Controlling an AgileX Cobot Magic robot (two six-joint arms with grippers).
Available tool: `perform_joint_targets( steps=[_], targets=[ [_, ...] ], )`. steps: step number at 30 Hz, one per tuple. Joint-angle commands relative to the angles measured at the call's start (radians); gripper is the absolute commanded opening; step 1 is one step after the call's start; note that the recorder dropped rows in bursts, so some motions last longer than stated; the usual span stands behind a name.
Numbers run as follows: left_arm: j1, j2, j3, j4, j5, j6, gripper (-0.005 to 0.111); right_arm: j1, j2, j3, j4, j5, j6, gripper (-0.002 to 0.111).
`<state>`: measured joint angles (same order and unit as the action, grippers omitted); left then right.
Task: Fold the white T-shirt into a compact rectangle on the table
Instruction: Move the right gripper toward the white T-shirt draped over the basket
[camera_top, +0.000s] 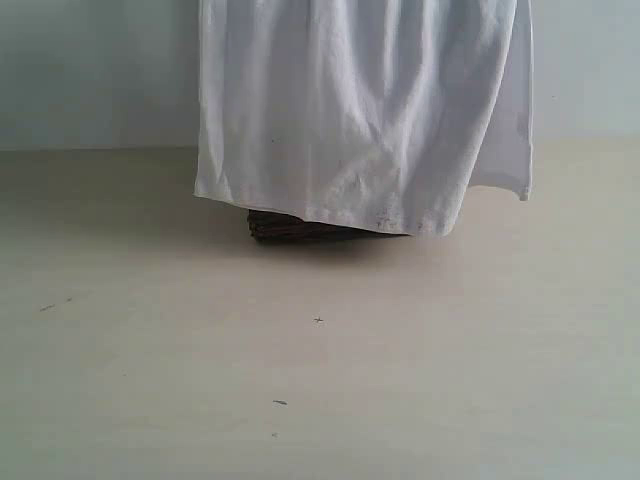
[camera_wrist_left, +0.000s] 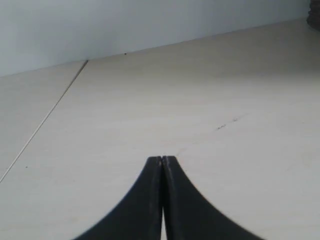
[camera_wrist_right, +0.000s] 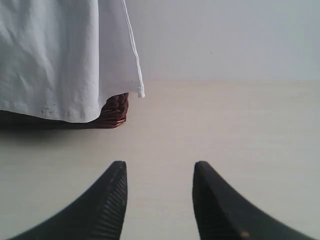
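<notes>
The white T-shirt (camera_top: 360, 110) hangs down from above the top of the exterior view, its hem just over the table (camera_top: 320, 360). Its letters and orange tag are out of view. The right wrist view shows the same shirt (camera_wrist_right: 55, 55), hanging off to one side beyond the jaws. My right gripper (camera_wrist_right: 160, 172) is open over bare table, with nothing between its fingers. My left gripper (camera_wrist_left: 162, 160) is shut with nothing in it, over bare table away from the shirt. Neither gripper appears in the exterior view.
A dark brown wicker basket (camera_top: 300, 226) sits on the table behind the shirt's hem, mostly hidden; its corner (camera_wrist_right: 114, 110) peeks out in the right wrist view. A pale wall (camera_top: 90, 70) rises behind. A seam line (camera_wrist_left: 50, 112) crosses the table.
</notes>
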<state>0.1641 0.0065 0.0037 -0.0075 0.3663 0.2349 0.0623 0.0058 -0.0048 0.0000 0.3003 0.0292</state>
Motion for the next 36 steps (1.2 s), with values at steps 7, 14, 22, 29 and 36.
perform_joint_targets(
  steps=[7,14,22,29,36],
  targets=[
    [-0.003,-0.007,-0.004,-0.012,-0.008,-0.003,0.000,-0.007,-0.006,0.005,-0.006,-0.012,0.001,0.041],
    [-0.003,-0.007,-0.004,-0.012,-0.008,-0.003,0.000,-0.007,-0.006,0.005,-0.006,-0.012,0.001,0.041],
    [-0.003,-0.007,-0.004,-0.012,-0.008,-0.003,0.000,-0.004,-0.006,0.005,0.074,-0.003,0.001,0.041],
    [-0.003,-0.007,-0.004,-0.012,-0.008,-0.003,0.000,-0.004,-0.006,0.005,0.159,-0.008,-0.001,0.041],
    [-0.003,-0.007,-0.004,-0.012,-0.008,-0.003,0.000,-0.004,0.312,0.005,0.139,-0.339,-0.284,0.041]
  ],
)
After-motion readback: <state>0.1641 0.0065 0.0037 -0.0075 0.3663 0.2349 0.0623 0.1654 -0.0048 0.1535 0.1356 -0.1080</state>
